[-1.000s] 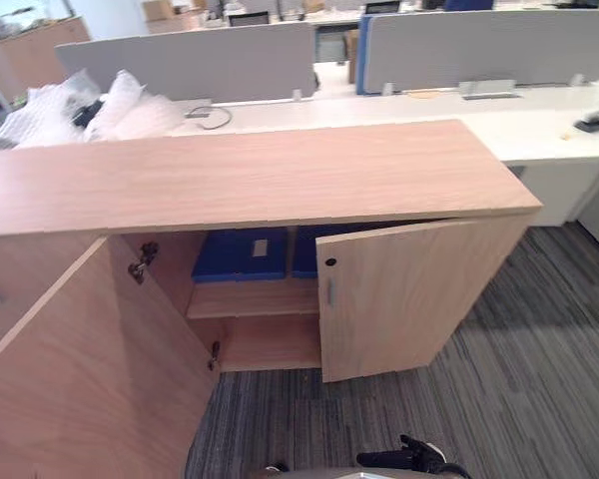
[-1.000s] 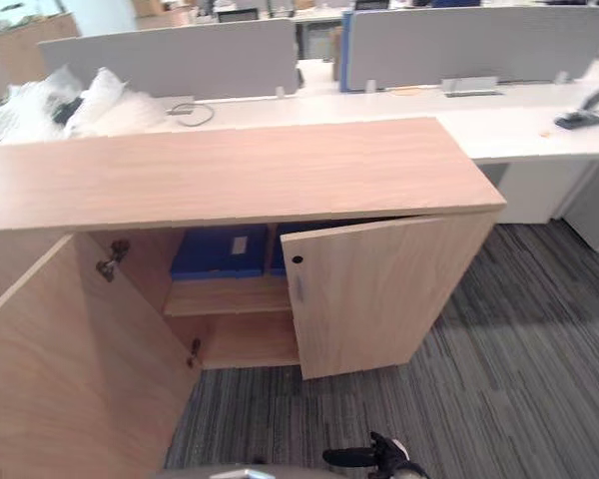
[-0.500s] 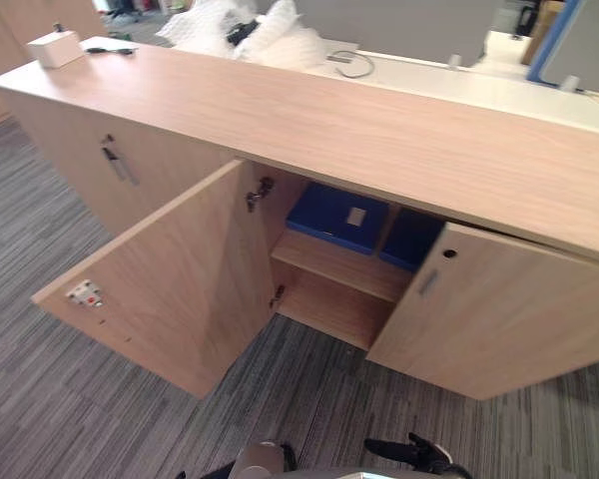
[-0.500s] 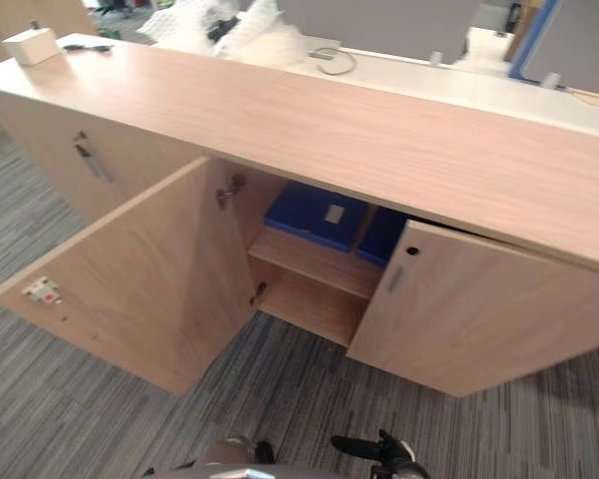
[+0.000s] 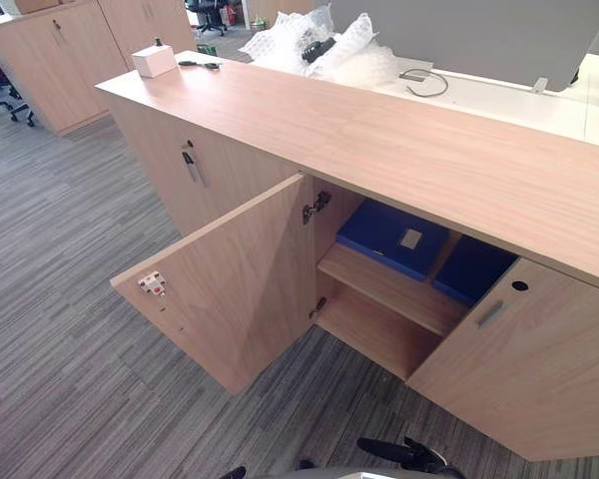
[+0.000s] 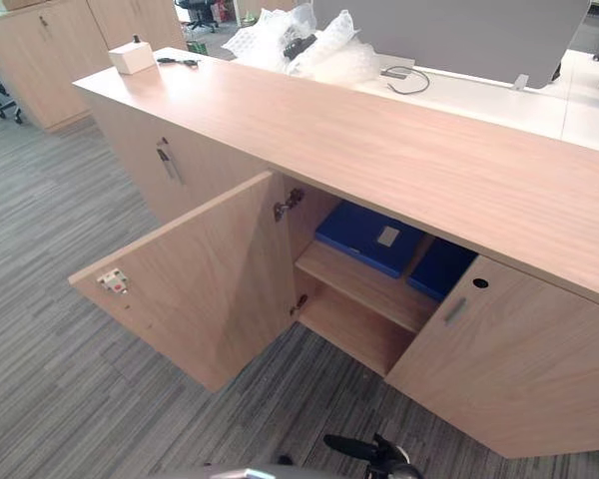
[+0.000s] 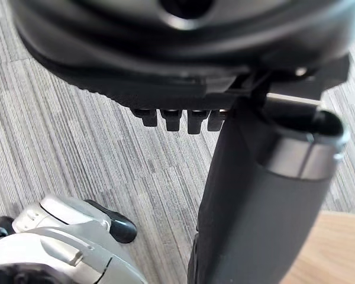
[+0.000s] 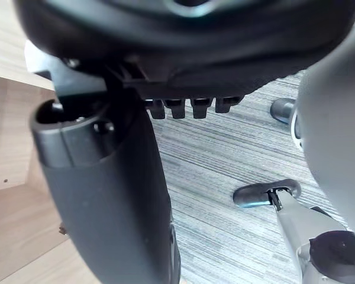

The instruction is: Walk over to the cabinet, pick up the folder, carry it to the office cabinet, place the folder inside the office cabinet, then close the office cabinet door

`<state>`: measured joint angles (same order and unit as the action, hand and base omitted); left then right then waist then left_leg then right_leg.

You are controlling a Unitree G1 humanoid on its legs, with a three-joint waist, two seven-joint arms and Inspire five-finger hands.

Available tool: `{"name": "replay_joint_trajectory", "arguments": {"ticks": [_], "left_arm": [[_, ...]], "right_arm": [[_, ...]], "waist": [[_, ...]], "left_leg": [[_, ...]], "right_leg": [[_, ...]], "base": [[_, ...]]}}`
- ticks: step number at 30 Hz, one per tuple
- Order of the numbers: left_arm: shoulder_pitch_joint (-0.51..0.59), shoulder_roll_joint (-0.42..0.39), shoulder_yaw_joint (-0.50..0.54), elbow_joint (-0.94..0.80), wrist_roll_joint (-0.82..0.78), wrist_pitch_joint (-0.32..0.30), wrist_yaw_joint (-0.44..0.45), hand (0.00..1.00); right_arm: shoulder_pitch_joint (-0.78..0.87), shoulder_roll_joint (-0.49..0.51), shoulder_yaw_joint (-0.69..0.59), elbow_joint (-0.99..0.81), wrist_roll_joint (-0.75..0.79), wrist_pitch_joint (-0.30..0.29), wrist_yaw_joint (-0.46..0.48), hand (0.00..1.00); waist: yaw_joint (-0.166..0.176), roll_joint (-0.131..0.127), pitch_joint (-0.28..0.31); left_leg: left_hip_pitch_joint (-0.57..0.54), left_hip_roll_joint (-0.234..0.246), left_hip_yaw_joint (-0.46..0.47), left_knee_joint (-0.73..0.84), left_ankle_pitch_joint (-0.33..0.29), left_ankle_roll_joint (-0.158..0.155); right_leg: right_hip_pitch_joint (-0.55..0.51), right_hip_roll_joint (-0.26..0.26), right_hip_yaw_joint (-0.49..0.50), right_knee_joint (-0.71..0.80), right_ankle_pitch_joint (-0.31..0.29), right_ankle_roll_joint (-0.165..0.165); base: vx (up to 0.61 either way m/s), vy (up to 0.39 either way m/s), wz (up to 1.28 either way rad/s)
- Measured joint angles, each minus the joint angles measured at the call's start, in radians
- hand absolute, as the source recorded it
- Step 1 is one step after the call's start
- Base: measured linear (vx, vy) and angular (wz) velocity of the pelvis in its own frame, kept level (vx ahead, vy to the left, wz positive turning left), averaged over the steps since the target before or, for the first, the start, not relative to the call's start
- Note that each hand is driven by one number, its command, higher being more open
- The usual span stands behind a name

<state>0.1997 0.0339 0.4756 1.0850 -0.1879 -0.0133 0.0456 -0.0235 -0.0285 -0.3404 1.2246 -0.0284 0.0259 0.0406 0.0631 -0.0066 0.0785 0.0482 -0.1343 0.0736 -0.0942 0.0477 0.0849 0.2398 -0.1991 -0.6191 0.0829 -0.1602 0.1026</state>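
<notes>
Grey striped carpet (image 5: 60,299) — desks (image 5: 499,95) (perhaps) behind

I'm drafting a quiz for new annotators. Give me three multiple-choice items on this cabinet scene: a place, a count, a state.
1. Where on the light wooden cabinet do the flat blue folders lie? A) its top B) its bottom shelf C) its upper shelf
2. How many blue folders show? A) two B) one C) four
3. The cabinet's left door is A) shut B) swung wide open C) missing
Key: C, both rest on the upper shelf; A, a labelled one and a plain one beside it; B, it stands far out from the front.
</notes>
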Motion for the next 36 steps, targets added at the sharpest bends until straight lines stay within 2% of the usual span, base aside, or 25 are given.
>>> {"name": "replay_joint_trajectory", "arguments": {"ticks": [5, 8, 9, 11, 15, 17, 21, 22, 24, 25, 26, 28, 31, 33, 36], "left_arm": [[0.001, -0.010, 0.127, -0.016, 0.002, 0.003, 0.021, 1.00], [-0.007, 0.025, 0.238, -0.066, 0.028, 0.008, 0.042, 1.00], [-0.014, 0.050, 0.276, -0.083, 0.037, 0.013, 0.048, 1.00], [-0.031, 0.149, 0.340, -0.116, 0.056, 0.016, 0.072, 1.00], [-0.066, 0.303, 0.375, -0.165, 0.093, 0.015, 0.100, 1.00], [-0.093, 0.351, 0.370, -0.184, 0.119, 0.014, 0.108, 1.00], [-0.186, 0.424, 0.291, -0.209, 0.165, 0.021, 0.113, 1.00], [-0.194, 0.428, 0.217, -0.303, 0.164, 0.042, 0.109, 1.00], [-0.175, 0.419, 0.073, -0.465, 0.242, 0.035, 0.130, 1.00], [-0.154, 0.392, 0.055, -0.524, 0.317, 0.036, 0.144, 1.00], [-0.151, 0.386, 0.058, -0.530, 0.317, 0.036, 0.146, 1.00], [-0.123, 0.337, 0.065, -0.546, 0.349, 0.043, 0.159, 1.00], [-0.100, 0.332, 0.017, -0.545, 0.430, 0.051, 0.140, 1.00], [-0.096, 0.332, -0.012, -0.545, 0.475, 0.057, 0.129, 1.00], [-0.076, 0.355, -0.110, -0.545, 0.539, 0.066, 0.123, 1.00]], "right_arm": [[0.001, 0.001, -0.034, 0.010, 0.000, -0.001, 0.004, 1.00], [0.016, 0.000, -0.037, 0.008, -0.002, -0.008, 0.003, 1.00], [0.016, 0.000, -0.039, 0.008, -0.004, -0.008, 0.003, 1.00], [0.018, 0.001, -0.054, 0.008, -0.009, -0.009, 0.003, 1.00], [0.020, -0.002, -0.073, 0.008, -0.009, -0.008, 0.003, 1.00], [0.020, -0.003, -0.072, 0.008, -0.009, -0.006, 0.003, 1.00], [0.020, -0.001, -0.070, 0.004, -0.009, -0.006, 0.003, 1.00], [0.021, 0.001, -0.064, 0.002, -0.009, -0.006, 0.003, 1.00], [0.034, -0.003, -0.046, -0.008, -0.010, -0.006, 0.003, 1.00], [0.036, -0.009, -0.031, -0.021, -0.011, -0.006, 0.004, 1.00], [0.036, -0.009, -0.031, -0.023, -0.011, -0.006, 0.005, 1.00], [0.041, -0.013, -0.031, -0.034, -0.011, -0.004, 0.012, 1.00], [0.040, -0.005, -0.030, -0.034, -0.013, -0.002, 0.017, 1.00], [0.037, -0.005, -0.029, -0.037, -0.015, -0.004, 0.021, 1.00], [0.040, -0.013, -0.017, -0.042, -0.015, -0.006, 0.021, 1.00]], "waist": [[-0.014, -0.001, 0.005], [-0.014, 0.000, 0.005], [-0.013, 0.000, 0.006], [-0.013, 0.000, 0.006], [-0.008, 0.003, 0.007], [-0.007, 0.003, 0.007], [-0.003, 0.007, 0.010], [-0.002, -0.004, 0.004], [0.012, 0.002, 0.006], [0.010, 0.007, 0.007], [0.010, 0.010, 0.009], [0.013, 0.023, 0.007], [0.021, 0.011, -0.002], [0.024, 0.012, -0.004], [0.025, 0.020, -0.002]], "left_leg": [[0.005, -0.001, 0.001, -0.001, -0.008, -0.011], [0.005, 0.002, 0.014, -0.001, -0.013, -0.015], [0.006, 0.004, 0.022, -0.001, -0.016, -0.012], [0.009, 0.010, 0.034, -0.001, -0.021, -0.015], [0.017, 0.020, 0.059, -0.001, -0.033, -0.022], [0.021, 0.024, 0.068, -0.001, -0.035, -0.022], [0.028, 0.035, 0.081, 0.005, -0.039, -0.025], [0.027, 0.040, 0.081, 0.005, -0.040, -0.027], [0.026, 0.042, 0.076, 0.005, -0.040, -0.027], [0.031, 0.047, 0.081, 0.005, -0.040, -0.027], [0.032, 0.048, 0.083, 0.006, -0.040, -0.027], [0.040, 0.069, 0.087, 0.006, -0.040, -0.027], [0.038, 0.090, 0.090, 0.007, -0.040, -0.028], [0.038, 0.100, 0.096, 0.007, -0.040, -0.031], [0.038, 0.107, 0.105, 0.008, -0.040, -0.043]], "right_leg": [[0.010, 0.002, 0.002, -0.014, -0.001, -0.001], [0.011, 0.009, 0.019, -0.032, -0.002, -0.003], [0.010, 0.011, 0.027, -0.037, -0.002, -0.003], [0.010, 0.018, 0.046, -0.043, -0.004, -0.007], [0.007, 0.024, 0.075, -0.046, -0.008, -0.014], [0.008, 0.026, 0.084, -0.047, -0.009, -0.015], [0.007, 0.031, 0.108, -0.049, -0.006, -0.022], [0.006, 0.035, 0.109, -0.048, -0.003, -0.025], [0.006, 0.042, 0.116, -0.044, -0.003, -0.026], [0.003, 0.045, 0.130, -0.041, 0.002, -0.033], [0.003, 0.046, 0.134, -0.041, 0.004, -0.037], [0.003, 0.059, 0.158, -0.040, 0.026, -0.064], [-0.009, 0.075, 0.183, -0.028, 0.032, -0.065], [-0.010, 0.083, 0.195, -0.031, 0.041, -0.060], [-0.012, 0.089, 0.213, -0.037, 0.045, -0.057]], "base": [[0.00, -0.001, -0.01], [0.00, -0.010, -0.13], [0.01, -0.017, -0.21], [0.02, -0.027, -0.19], [0.05, -0.029, -0.20], [0.07, -0.024, -0.17], [0.07, -0.030, -0.09], [0.06, -0.029, -0.02], [0.05, -0.041, 0.00], [0.05, -0.035, -0.09], [0.03, -0.020, -0.21], [0.02, -0.018, -0.11], [0.02, -0.046, -0.03], [-0.01, -0.045, -0.11], [-0.03, -0.045, -0.10]]}}
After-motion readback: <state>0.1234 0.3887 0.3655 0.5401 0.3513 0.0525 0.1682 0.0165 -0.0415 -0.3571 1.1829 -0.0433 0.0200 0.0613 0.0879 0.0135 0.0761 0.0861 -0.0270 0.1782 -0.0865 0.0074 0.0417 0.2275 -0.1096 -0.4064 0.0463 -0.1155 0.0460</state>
